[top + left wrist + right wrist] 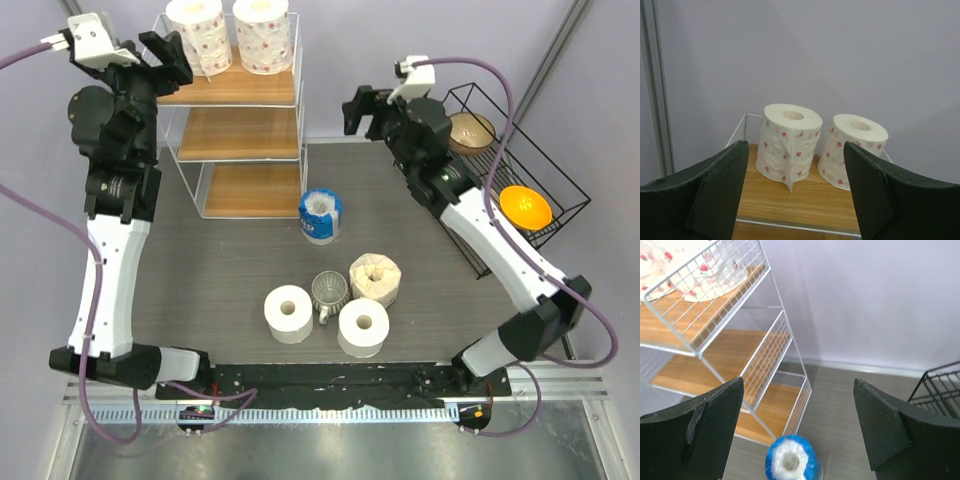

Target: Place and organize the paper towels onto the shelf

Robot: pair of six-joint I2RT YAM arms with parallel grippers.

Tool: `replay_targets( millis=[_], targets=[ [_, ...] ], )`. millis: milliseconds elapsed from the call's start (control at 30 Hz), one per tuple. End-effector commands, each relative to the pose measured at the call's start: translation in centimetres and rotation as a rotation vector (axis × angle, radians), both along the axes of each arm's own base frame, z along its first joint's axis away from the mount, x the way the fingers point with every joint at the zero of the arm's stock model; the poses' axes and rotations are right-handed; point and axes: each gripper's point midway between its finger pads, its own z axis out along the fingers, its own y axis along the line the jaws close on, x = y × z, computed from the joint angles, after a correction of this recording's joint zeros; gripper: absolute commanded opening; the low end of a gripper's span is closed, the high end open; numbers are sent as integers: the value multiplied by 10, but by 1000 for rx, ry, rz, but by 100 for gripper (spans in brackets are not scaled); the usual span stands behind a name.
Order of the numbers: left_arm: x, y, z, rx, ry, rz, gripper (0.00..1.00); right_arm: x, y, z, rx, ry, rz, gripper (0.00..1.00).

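Red-dotted rolls [197, 30] top the shelf [240, 90]; left gripper [168, 55] at their nine o'clock, right gripper [362, 110] at one o'clock of blue-wrapped roll [320, 215], both wide, empty.

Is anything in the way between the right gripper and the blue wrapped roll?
Nothing visible does. From the right gripper, fingers open, the blue-wrapped roll shows unblocked; the shelf stands to one side.

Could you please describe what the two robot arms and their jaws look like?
Both the left arm and right arm have white shells on the long links, with black joints and bases. Each ends in broad, wedge-shaped black jaws, with a white camera housing at the wrist. A purple cable trails from each wrist.
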Motion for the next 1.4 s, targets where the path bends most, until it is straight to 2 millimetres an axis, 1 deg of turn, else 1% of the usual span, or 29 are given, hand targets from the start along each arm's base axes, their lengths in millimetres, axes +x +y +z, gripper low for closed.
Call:
replay_targets(
  millis=[0,67,100,133,167,200,233,267,300,333,367,400,433,467,500,567,667,933,1000,1033,1067,1100,1133,1167,1200,1233,1267,1300,1367],
  targets=[
    [14,20,13,6,-24,50,80,25,8,74,-17,-213,-24,97],
    [17,19,23,-7,-37,33,79,45,14,84,-47,-247,-52,97],
    [32,19,16,1,-13,38,79,53,15,86,-51,-255,-68,98],
    [37,20,16,8,-7,42,79,59,16,90,-47,-263,-78,98],
    [37,22,27,8,-26,47,79,61,13,111,-48,-312,-95,97],
    [52,28,17,15,8,61,79,79,20,96,-68,-295,-102,98],
    [58,33,16,11,15,64,79,80,17,115,-55,-338,-121,97],
    [57,35,25,14,-5,51,79,88,18,115,-55,-346,-129,97],
    [71,44,13,13,34,59,79,105,26,100,-69,-330,-135,98],
    [74,57,13,-12,31,68,79,106,25,115,-49,-365,-144,97],
    [77,60,13,-11,31,48,79,112,24,117,-39,-379,-155,98],
    [86,65,8,-19,36,40,79,130,34,98,-51,-360,-155,98],
    [90,78,4,-26,41,56,79,128,31,116,-22,-402,-168,98],
    [95,78,0,-21,53,36,79,131,32,118,-14,-421,-176,97],
    [98,79,-2,-14,59,32,79,143,37,106,-17,-419,-181,97],
    [110,89,-17,-2,100,46,78,142,34,119,28,-470,-201,97],
    [125,100,-35,7,147,35,78,144,34,122,71,-502,-207,97],
    [150,101,-70,34,224,-1,75,146,44,121,87,-507,-153,98],
    [144,104,-67,30,215,10,75,145,40,120,83,-492,-170,98],
    [144,106,-76,19,231,8,75,149,41,108,64,-469,-174,98],
    [130,104,-57,21,179,5,75,140,34,120,74,-483,-184,98],
    [123,107,-52,11,163,4,75,136,30,121,73,-484,-196,98],
    [117,109,-47,-7,145,1,75,138,31,110,58,-469,-201,98],
    [108,108,-39,-12,127,-5,75,124,21,128,71,-493,-211,98],
    [94,111,-30,-20,114,3,75,125,19,119,54,-475,-218,98],
    [86,110,-21,-44,98,-6,75,120,16,123,51,-476,-222,98],
    [82,110,-23,-55,103,-14,75,114,13,127,47,-475,-225,98],
    [69,107,-12,-57,75,-19,76,103,5,133,47,-473,-229,98],
    [61,104,-12,-71,80,-29,77,89,-6,136,52,-448,-239,98]
  ],
)
